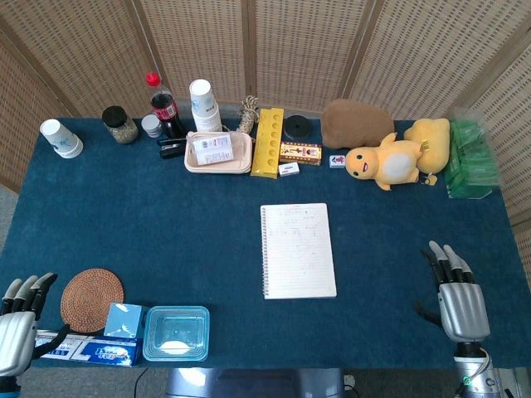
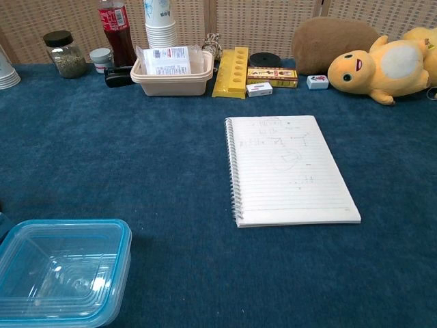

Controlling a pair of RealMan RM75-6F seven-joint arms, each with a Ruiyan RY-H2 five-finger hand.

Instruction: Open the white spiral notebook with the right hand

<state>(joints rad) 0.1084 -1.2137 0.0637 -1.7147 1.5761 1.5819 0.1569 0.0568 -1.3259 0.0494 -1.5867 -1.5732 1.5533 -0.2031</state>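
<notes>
The white spiral notebook (image 1: 298, 249) lies flat at the middle of the blue table, spiral binding along its left edge. Its top sheet is lined, with faint pencil marks; the chest view shows the notebook (image 2: 290, 171) the same way. My right hand (image 1: 459, 298) rests near the table's front right corner, fingers straight and holding nothing, well right of the notebook. My left hand (image 1: 18, 327) sits at the front left corner, also empty with fingers extended. Neither hand appears in the chest view.
A woven coaster (image 1: 91, 299), a blue tissue pack (image 1: 124, 320) and a clear blue box (image 1: 176, 332) sit front left. Along the back stand cups (image 1: 204, 104), a cola bottle (image 1: 164, 106), a beige tray (image 1: 218, 152), a yellow rack (image 1: 267, 142) and plush toys (image 1: 384, 162).
</notes>
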